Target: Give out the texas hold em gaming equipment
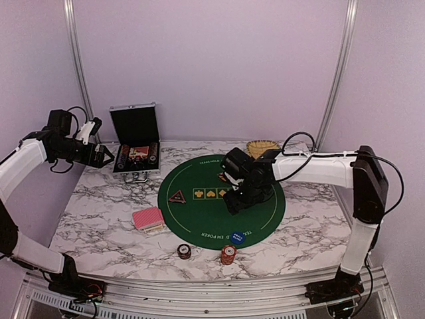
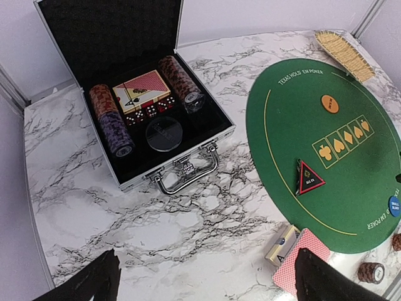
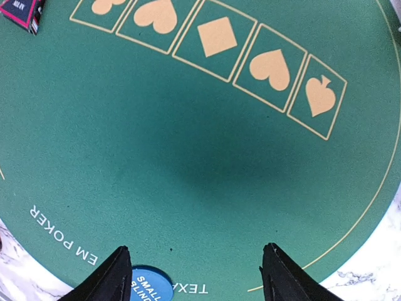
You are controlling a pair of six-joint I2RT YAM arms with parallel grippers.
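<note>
My right gripper [image 1: 234,201] [image 3: 194,276] hangs open over the round green poker mat [image 1: 199,212], nothing between its fingers. The blue small-blind disc [image 3: 149,285] [image 1: 238,236] lies flat on the mat just inside the left finger. A black triangular marker [image 1: 176,197] [image 2: 309,178] rests on the mat's left side, and an orange disc [image 2: 329,103] at its far side. Red-backed cards [image 1: 147,218] [image 2: 301,260] sit left of the mat. Two chip stacks [image 1: 184,251] [image 1: 228,254] stand near the front edge. My left gripper [image 1: 103,156] [image 2: 207,282] is open, high at the far left.
An open silver case [image 1: 136,149] [image 2: 156,94] at the back left holds chip rows, a card deck, dice and a clear disc. A tan woven tray [image 1: 261,147] [image 2: 344,53] sits behind the mat. Metal frame posts rise at both back corners.
</note>
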